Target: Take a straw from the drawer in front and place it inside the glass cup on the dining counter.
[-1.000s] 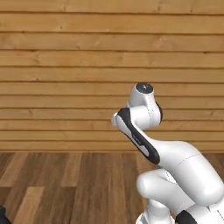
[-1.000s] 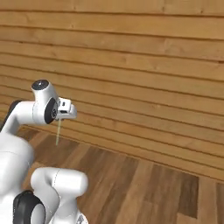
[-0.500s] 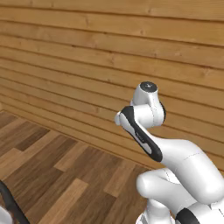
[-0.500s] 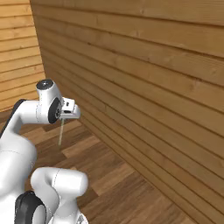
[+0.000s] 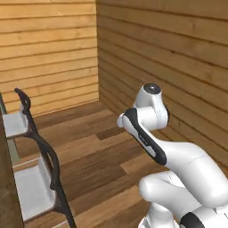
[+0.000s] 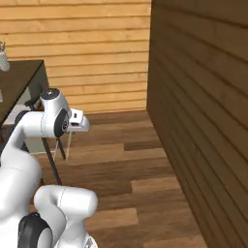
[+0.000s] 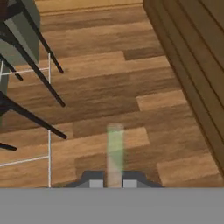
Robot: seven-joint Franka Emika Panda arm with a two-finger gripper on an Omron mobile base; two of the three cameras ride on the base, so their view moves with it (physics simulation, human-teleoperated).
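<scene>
The straw (image 7: 115, 148), thin and pale yellow-green, stands out between my two dark fingertips (image 7: 96, 182) in the hand view, over the plank floor. My gripper (image 7: 113, 183) is shut on it. From the right base view the straw (image 6: 69, 145) hangs straight down from the gripper (image 6: 70, 132), held out to the right of the arm's top joint. The dining counter (image 6: 22, 80), a dark brown slab, shows at the upper left of that view, well away from the gripper. The drawer is out of view, and the glass cup just shows at the left edge, on the counter.
Black-framed stools with grey seats (image 5: 31, 196) stand on the left, their legs (image 7: 43, 48) close to the gripper's left. Wood-plank walls meet in a corner (image 5: 97, 53). A whitish vessel (image 6: 4, 60) stands on the counter's far left edge. Open floor (image 6: 131, 164) lies ahead.
The whole picture has swung: the base has turned, so the plank wall gave way to a room corner, stools and the counter. The straw stays held in the same pose.
</scene>
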